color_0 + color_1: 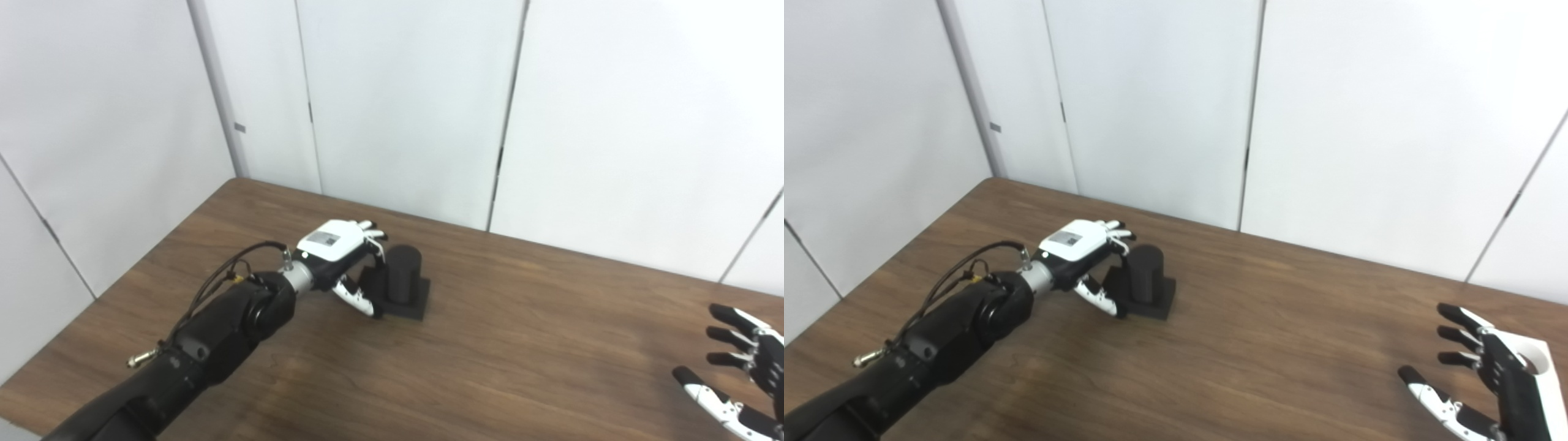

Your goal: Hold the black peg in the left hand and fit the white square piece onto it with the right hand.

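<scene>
Two steps remain: our left hand (pixel 343 257) curls beside the black peg (pixel 401 275) near the worktop's (pixel 490 343) far edge, not visibly gripping, while our open right hand (pixel 1488 373) hovers by the white square piece (pixel 1540 361) at the right edge.

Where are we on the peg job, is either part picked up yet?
Nothing is fitted yet. The left hand is at the black peg, fingers around it but not clearly closed; the peg stands on the table. The right hand is open beside the white piece, which lies on the table. Left: grasp both, then fit.
</scene>
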